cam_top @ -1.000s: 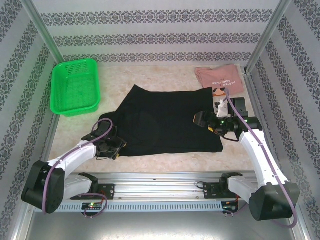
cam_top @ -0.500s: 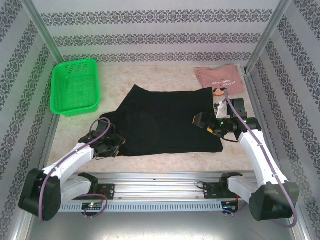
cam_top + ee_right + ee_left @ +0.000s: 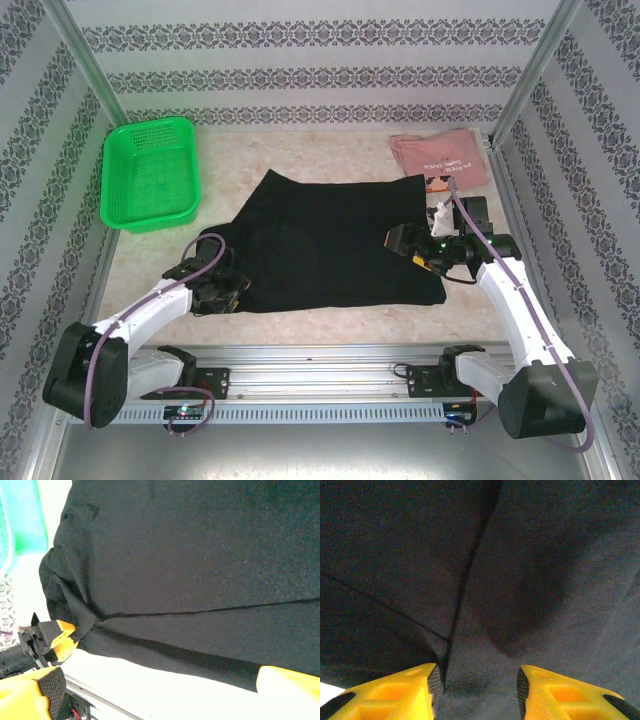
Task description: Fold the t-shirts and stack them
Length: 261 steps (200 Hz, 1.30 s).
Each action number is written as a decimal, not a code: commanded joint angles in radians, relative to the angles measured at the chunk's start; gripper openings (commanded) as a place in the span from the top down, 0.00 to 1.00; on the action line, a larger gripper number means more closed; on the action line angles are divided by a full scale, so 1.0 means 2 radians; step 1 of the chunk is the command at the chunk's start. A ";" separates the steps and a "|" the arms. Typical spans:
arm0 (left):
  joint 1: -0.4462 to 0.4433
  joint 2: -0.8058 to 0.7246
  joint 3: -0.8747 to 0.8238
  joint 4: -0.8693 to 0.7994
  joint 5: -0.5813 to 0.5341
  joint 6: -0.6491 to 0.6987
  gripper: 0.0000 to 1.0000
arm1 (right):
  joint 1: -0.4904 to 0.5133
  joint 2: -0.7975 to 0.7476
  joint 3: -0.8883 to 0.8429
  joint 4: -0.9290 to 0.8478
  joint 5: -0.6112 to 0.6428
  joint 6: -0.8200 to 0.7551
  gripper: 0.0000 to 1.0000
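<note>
Narrowing the left gripper [image 3: 228, 292] over the near-left corner of the black t-shirt [image 3: 335, 250]: yellow fingers [image 3: 395, 695] less spread than a second ago, yet apart, straddling a stitched seam and a soft ridge of cloth. Not pinched, as far as can be seen. Judged as the start of a corner grab for the next fold. Expect the cloth to bunch and lift once clamped. Check for a bite through every layer at the corner, not the top one alone.

Comparing with the earlier frame, left to right:
- At far left, green mesh basket [image 3: 150, 172]: unmoved.
- Next, left arm: elbow swung slightly, wrist back at almost the same spot on the hem.
- Mid-table, black t-shirt: lying flat, partly folded by the look, outline unchanged.
- Above the shirt's right side, right gripper [image 3: 398, 240]: unmoved, hovering, jaws spread fully, holding nothing.
- At the far-right corner, pink t-shirt [image 3: 440, 160]: folded, unmoved, awaiting the black one for stacking.
</note>
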 commanded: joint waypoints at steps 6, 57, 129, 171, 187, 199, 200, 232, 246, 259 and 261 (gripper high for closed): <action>-0.006 0.000 0.006 0.012 -0.002 -0.002 0.56 | 0.007 -0.008 -0.011 0.001 -0.007 0.001 0.02; -0.005 0.012 -0.001 0.043 -0.001 -0.007 0.71 | 0.007 -0.006 -0.013 0.004 -0.003 0.004 0.02; -0.005 0.010 0.006 0.043 0.006 0.003 1.00 | 0.007 -0.008 -0.009 0.006 -0.001 0.005 0.02; -0.006 0.019 0.049 0.035 0.001 0.034 1.00 | 0.007 -0.002 -0.001 0.009 0.001 0.006 0.02; -0.005 0.039 0.076 0.031 0.005 0.052 1.00 | 0.007 0.000 0.002 0.010 0.003 0.005 0.02; -0.005 0.054 0.089 0.035 0.005 0.062 1.00 | 0.007 0.001 0.003 0.011 0.003 0.005 0.02; -0.005 0.055 0.089 0.035 0.005 0.062 1.00 | 0.006 0.001 0.003 0.011 0.003 0.005 0.02; -0.005 0.114 0.142 0.038 0.012 0.101 1.00 | 0.006 0.004 0.003 0.014 0.004 0.006 0.02; -0.004 0.144 0.169 0.036 0.015 0.123 1.00 | 0.007 0.006 0.004 0.016 0.005 0.006 0.02; -0.004 0.176 0.198 0.031 0.022 0.145 1.00 | 0.006 0.008 0.004 0.017 0.005 0.007 0.02; -0.004 0.180 0.203 0.030 0.023 0.149 1.00 | 0.006 0.008 0.004 0.017 0.005 0.007 0.02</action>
